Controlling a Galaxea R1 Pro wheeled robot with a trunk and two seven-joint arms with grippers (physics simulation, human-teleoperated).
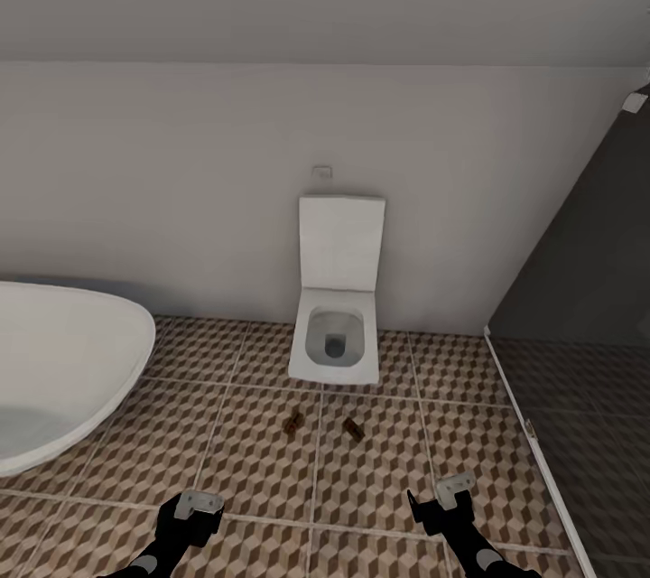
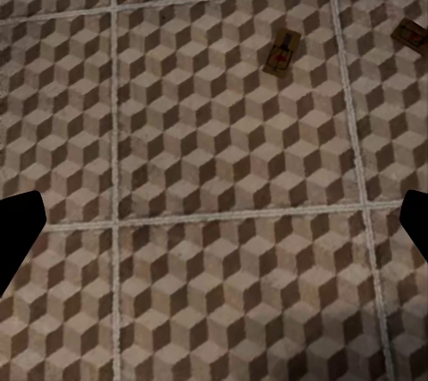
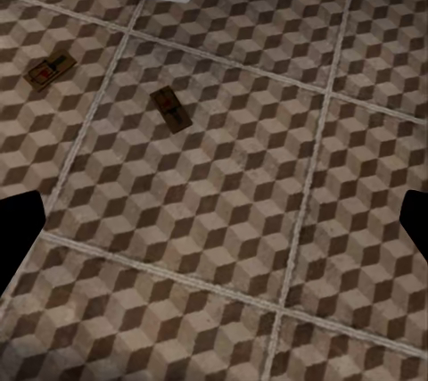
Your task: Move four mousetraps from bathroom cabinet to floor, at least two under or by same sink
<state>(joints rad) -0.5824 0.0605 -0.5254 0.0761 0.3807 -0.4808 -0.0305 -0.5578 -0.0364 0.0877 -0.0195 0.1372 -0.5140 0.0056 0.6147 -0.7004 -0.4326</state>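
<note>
where the cube-patterned bathroom floor [image 1: 271,461] runs between the white tub [image 1: 63,370] at left and the dark shower floor [image 1: 587,433] behind its pale sill at right, a wide stretch of tile lies open at lower centre. two mousetraps lie flat there, just in front of the toilet [image 1: 336,316]: one [image 1: 293,422] and another [image 1: 353,430], near each other but apart, small tan boards with dark metal. the left gripper [image 1: 197,506] and right gripper [image 1: 449,495] hang low, both spread wide and holding nothing.

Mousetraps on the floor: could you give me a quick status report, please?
Left gripper and right gripper open, empty. Two mousetraps lie on the bathroom floor before the toilet. Nothing between.
</note>
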